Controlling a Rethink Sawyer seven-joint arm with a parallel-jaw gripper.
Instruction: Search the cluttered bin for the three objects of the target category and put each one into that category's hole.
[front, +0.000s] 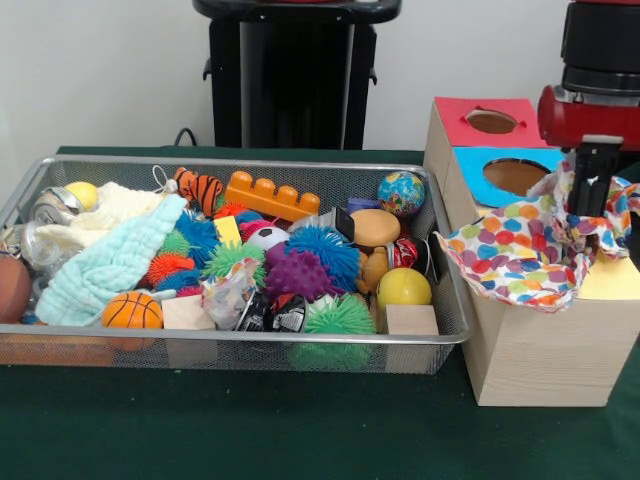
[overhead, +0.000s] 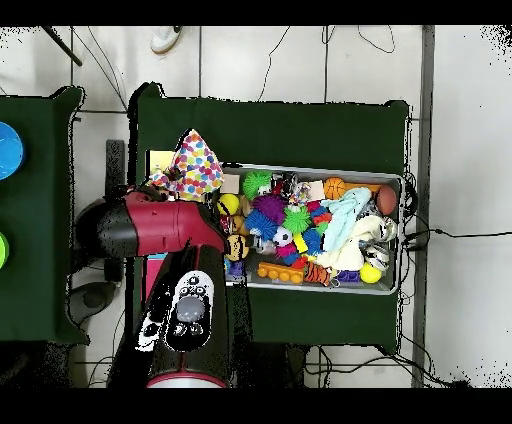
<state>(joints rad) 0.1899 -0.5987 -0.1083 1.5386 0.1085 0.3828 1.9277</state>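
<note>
My gripper (front: 592, 205) is at the right, above the yellow-topped wooden box (front: 612, 282). It is shut on a white cloth with coloured dots (front: 525, 250), which bunches up around it. The cloth spreads over the box top and hangs off its left edge. The box's hole is hidden under the cloth. In the overhead view the cloth (overhead: 196, 164) lies left of the wire mesh bin (overhead: 320, 291), with my red arm (overhead: 160, 226) beside it. The bin (front: 450, 335) is full of toys. No other dotted cloth shows in it.
The blue-topped box (front: 515, 177) and the red-topped box (front: 491, 121) stand behind the yellow one. The bin holds a mint-green towel (front: 110, 265), a cream knitted cloth (front: 105, 212), spiky balls, a small basketball (front: 131, 311), a yellow ball (front: 403, 288) and a wooden block (front: 411, 320).
</note>
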